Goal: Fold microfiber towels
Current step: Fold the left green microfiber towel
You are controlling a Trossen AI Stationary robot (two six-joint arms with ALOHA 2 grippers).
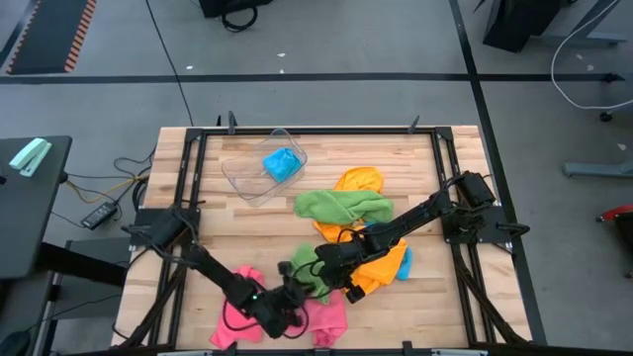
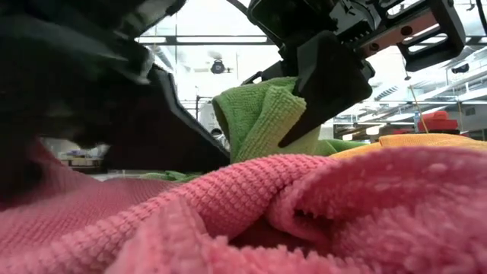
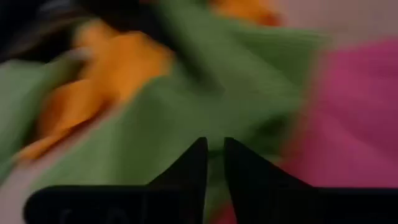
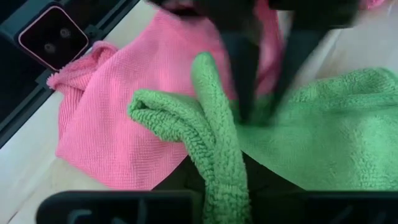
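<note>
A green towel [image 1: 318, 280] lies crumpled at the table's near middle, partly over a pink towel [image 1: 331, 318]. My right gripper [image 1: 327, 285] is shut on a raised fold of the green towel [image 4: 211, 143]. My left gripper [image 1: 289, 300] comes from the near left. Its fingers [image 4: 244, 81] are down on the same green towel [image 3: 155, 137], close together with a narrow slit between them. In the low view the pink towel [image 2: 304, 205] fills the foreground, and the green fold [image 2: 259, 114] stands up behind it. My left gripper is closing on the green towel near its edge beside the pink one [image 4: 258, 115], its fingers slanting down from the table's near left. That part of the cloth lies low on the table. My right gripper pinches a thick folded ridge of the green towel [image 4: 221, 180] between its two fingers [image 2: 327, 84], slanting down from the table's right. The fold stands lifted above the pink towel, while the rest of the green cloth lies on the table.
An orange towel [image 1: 386, 265] lies under my right arm, with a second green towel [image 1: 341, 206] beyond it. A clear plastic tub [image 1: 242, 176] at the far left holds a blue towel [image 1: 282, 163]. A black frame [image 1: 188, 198] borders the tabletop.
</note>
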